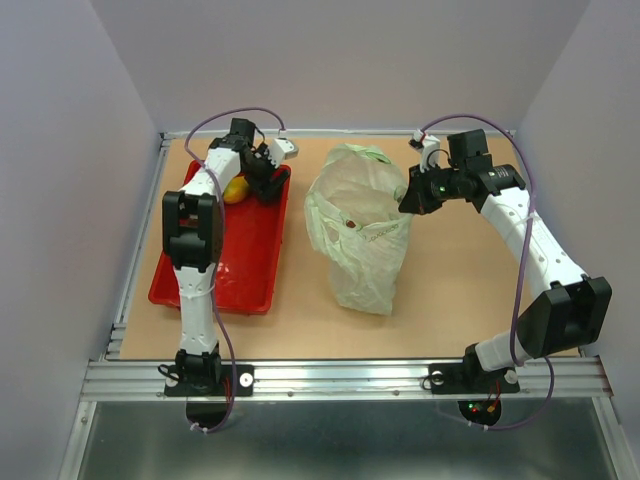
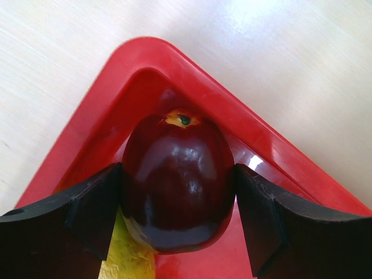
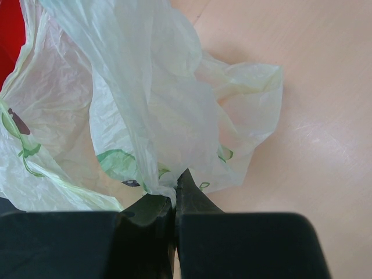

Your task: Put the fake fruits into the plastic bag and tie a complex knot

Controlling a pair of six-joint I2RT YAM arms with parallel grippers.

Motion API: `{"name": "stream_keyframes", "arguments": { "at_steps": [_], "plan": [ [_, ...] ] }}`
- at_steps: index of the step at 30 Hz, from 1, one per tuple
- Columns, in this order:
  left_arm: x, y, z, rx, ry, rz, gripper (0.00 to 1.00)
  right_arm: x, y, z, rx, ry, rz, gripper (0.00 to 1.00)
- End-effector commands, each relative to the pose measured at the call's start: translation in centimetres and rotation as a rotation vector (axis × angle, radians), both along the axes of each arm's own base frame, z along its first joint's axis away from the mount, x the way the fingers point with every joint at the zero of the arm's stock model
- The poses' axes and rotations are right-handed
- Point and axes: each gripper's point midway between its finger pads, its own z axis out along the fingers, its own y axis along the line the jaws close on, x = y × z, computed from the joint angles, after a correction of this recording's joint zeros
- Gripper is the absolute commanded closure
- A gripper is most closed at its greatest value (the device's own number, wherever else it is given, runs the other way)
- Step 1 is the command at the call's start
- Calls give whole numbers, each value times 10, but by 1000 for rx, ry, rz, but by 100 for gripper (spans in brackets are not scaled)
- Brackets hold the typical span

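In a corner of the red tray, upper left of the top view, the dark red apple is squeezed by the left gripper for lifting, while the plastic bag at centre is pinched at its edge by the right gripper, presumably holding its mouth open.

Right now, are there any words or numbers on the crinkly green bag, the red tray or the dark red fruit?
Crinkly pale-green plastic bag: only pictures of green leaves and dark red shapes, no readable letters; faint print in the top view is too small.
Red plastic tray: none.
Shiny dark red fruit: none.
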Motion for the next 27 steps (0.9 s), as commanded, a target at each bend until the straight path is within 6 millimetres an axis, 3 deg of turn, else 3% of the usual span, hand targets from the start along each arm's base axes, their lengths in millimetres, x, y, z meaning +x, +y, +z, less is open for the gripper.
{"name": "stream_keyframes", "arguments": {
  "at_steps": [1,3,8,10,12,18,24,27],
  "plan": [
    [-11,5,85,-32,-99,-6,53,0,5,16,8,-54,28,99],
    [-17,7,118,-76,-131,8,57,0,5,18,8,-59,27,100],
    [-57,-28,262,-331,-329,-94,57,-2,6,19,14,-61,37,100],
    [-84,-50,302,-439,-350,-153,57,-1,6,20,16,-64,40,100],
    [-107,-74,329,-512,-369,-199,57,0,7,21,20,-66,43,100],
    [-154,-138,339,-620,-370,-331,58,-1,10,26,33,-73,56,100],
    [-196,-201,309,-646,-292,-442,57,-3,10,24,36,-72,64,100],
    [-203,-220,288,-633,-274,-446,43,-5,11,24,44,-67,72,100]
  ]
}}
